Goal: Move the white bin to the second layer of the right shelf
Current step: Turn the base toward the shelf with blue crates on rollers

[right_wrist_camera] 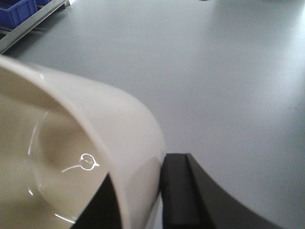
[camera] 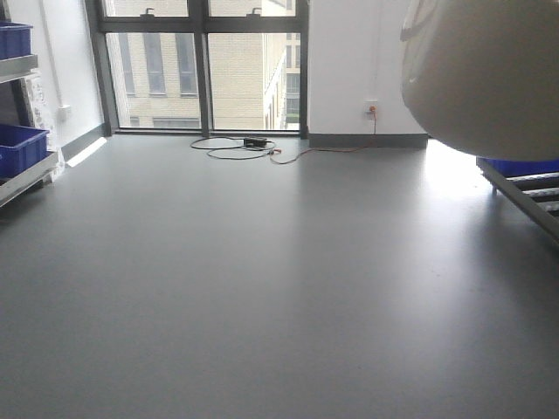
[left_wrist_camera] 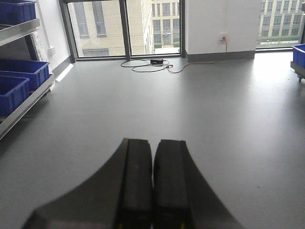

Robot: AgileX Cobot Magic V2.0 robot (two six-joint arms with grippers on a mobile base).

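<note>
Two right fingers [right_wrist_camera: 178, 191] pinch the bin [right_wrist_camera: 119, 124] wall, its empty mouth tipped toward my wrist. My left fingers [left_wrist_camera: 138, 181] are pressed together, bare.

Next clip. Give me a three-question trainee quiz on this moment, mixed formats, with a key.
1. True or false: the left gripper is shut with nothing between its fingers.
2. The right gripper holds the white bin by: A) its wall, one finger inside and one outside; B) a handle; C) its base, from beneath.
3. Fill in: the crates on the rack at the front view's left edge are ____ in colour.
Key: 1 true; 2 A; 3 blue.
</note>
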